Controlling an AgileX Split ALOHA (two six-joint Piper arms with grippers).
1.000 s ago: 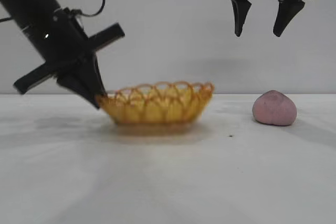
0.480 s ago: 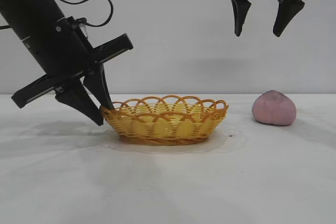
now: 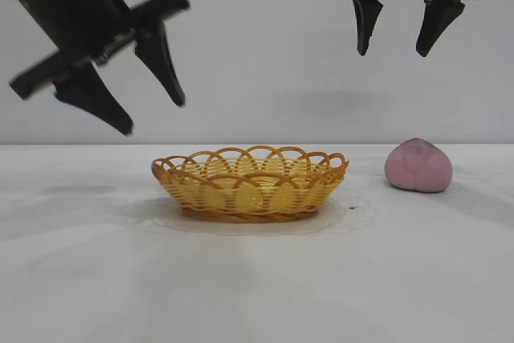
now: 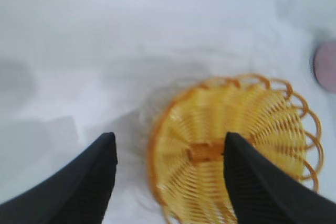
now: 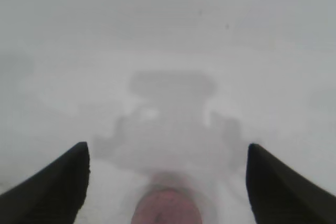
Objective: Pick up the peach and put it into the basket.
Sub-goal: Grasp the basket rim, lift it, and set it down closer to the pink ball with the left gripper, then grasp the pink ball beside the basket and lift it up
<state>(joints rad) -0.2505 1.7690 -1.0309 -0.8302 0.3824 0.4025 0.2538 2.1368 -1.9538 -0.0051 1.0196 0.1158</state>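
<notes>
The pinkish-mauve peach (image 3: 418, 165) rests on the white table at the right. It also shows at the edge of the right wrist view (image 5: 166, 208) and of the left wrist view (image 4: 326, 65). The yellow wicker basket (image 3: 250, 185) stands empty at the middle, and its weave fills part of the left wrist view (image 4: 236, 153). My right gripper (image 3: 393, 52) hangs open and empty high above the peach, slightly to its left. My left gripper (image 3: 152, 116) is open and empty, raised above and left of the basket.
The white table (image 3: 257, 279) stretches wide in front of the basket and the peach. A plain grey wall stands behind. A small dark speck (image 3: 352, 208) lies on the table between basket and peach.
My left gripper let go of the basket's left rim and rose up and away. The basket, tilted and shifted earlier, now sits flat. The right gripper has not moved.
</notes>
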